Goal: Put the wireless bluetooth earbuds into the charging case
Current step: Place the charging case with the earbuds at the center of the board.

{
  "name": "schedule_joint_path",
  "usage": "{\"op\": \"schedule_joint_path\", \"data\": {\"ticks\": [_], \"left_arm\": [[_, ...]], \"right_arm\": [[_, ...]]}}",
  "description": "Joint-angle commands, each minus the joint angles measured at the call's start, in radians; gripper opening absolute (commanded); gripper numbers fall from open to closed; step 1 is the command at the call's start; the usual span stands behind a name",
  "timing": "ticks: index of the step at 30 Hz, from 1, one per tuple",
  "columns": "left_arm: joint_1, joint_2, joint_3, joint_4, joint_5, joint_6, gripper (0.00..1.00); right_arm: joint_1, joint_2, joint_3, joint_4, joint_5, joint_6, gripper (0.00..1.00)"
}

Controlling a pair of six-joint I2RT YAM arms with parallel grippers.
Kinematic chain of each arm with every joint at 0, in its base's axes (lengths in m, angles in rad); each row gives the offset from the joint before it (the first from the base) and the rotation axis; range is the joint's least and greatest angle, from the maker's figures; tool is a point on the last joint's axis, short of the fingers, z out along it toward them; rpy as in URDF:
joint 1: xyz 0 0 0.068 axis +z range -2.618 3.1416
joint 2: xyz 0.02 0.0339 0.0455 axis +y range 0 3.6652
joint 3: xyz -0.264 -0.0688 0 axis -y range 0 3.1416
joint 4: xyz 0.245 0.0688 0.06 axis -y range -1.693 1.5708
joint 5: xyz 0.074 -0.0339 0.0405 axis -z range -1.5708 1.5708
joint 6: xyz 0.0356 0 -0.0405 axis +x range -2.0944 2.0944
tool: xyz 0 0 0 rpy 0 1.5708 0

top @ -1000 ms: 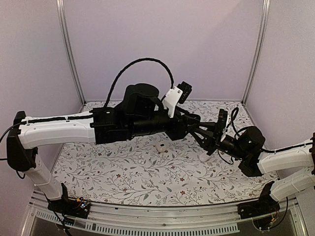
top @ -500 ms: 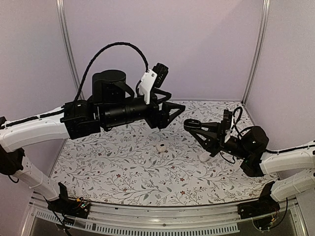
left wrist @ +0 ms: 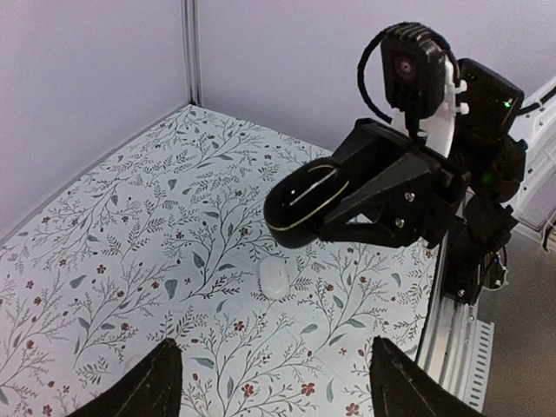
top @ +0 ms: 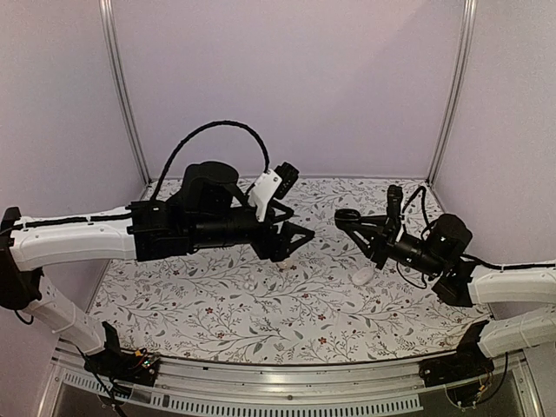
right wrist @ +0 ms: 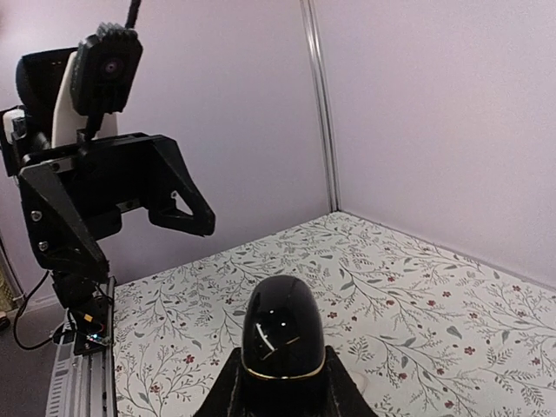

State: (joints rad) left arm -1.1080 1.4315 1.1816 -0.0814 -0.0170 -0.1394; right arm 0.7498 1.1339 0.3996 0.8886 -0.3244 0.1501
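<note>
The right tool is clenched on a glossy black case and holds it in the air, well above the desk. The seam around the case looks shut, so I judge the lid has to come open before anything can go in.

The left tool is released and carries nothing. It hangs to the left of the black case, facing it.

A white case lies on the desk just below the black case. 1 small white bit lies lower down and to the left of the black case in the overhead view. It may be an earbud, but it is too small to tell. I cannot make out any other earbud.

- **Slipping:** the black case is smooth and rounded, and only 2 narrow fingers pinch it. A push or pry from the left tool could make it twist or shoot out and drop.
- **Collision:** the 2 tools point at each other, so a poorly lined-up approach could knock them together.
- **Scattering:** each earbud is far smaller than a finger, so a clumsy pinch could flick it across the desk.
</note>
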Motion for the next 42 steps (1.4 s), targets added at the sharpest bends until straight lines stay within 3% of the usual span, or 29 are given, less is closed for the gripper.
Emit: {"op": "schedule_joint_path", "data": {"ticks": [1,8,10,11,12,21,32,38,42], "left_arm": [[0.041,-0.016,-0.052,0.061,0.029,-0.066,0.73],[0.08,-0.037,-0.104,0.112,-0.028,-0.111,0.77],[0.087,-0.059,-0.132,0.131,-0.043,-0.126,0.88],[0.093,-0.073,-0.149,0.144,-0.043,-0.134,0.99],[0.1,-0.085,-0.164,0.155,-0.042,-0.141,0.99],[0.122,-0.141,-0.234,0.167,-0.057,-0.143,1.0],[0.138,-0.149,-0.284,0.2,-0.053,-0.162,1.0],[0.173,-0.165,-0.313,0.212,-0.051,-0.184,1.0],[0.204,-0.145,-0.312,0.199,-0.023,-0.195,1.0]], "right_arm": [[-0.078,0.004,0.051,-0.253,0.08,0.078,0.0],[-0.254,0.224,0.246,-0.434,-0.073,0.122,0.0],[-0.283,0.331,0.317,-0.469,-0.109,0.121,0.0],[-0.303,0.373,0.359,-0.485,-0.142,0.12,0.0],[-0.315,0.429,0.395,-0.494,-0.171,0.123,0.0],[-0.367,0.801,0.68,-0.592,-0.322,0.124,0.0],[-0.385,0.994,0.864,-0.708,-0.362,0.104,0.05],[-0.402,1.056,0.941,-0.767,-0.377,0.088,0.16],[-0.412,1.068,0.967,-0.81,-0.357,0.069,0.32]]}}
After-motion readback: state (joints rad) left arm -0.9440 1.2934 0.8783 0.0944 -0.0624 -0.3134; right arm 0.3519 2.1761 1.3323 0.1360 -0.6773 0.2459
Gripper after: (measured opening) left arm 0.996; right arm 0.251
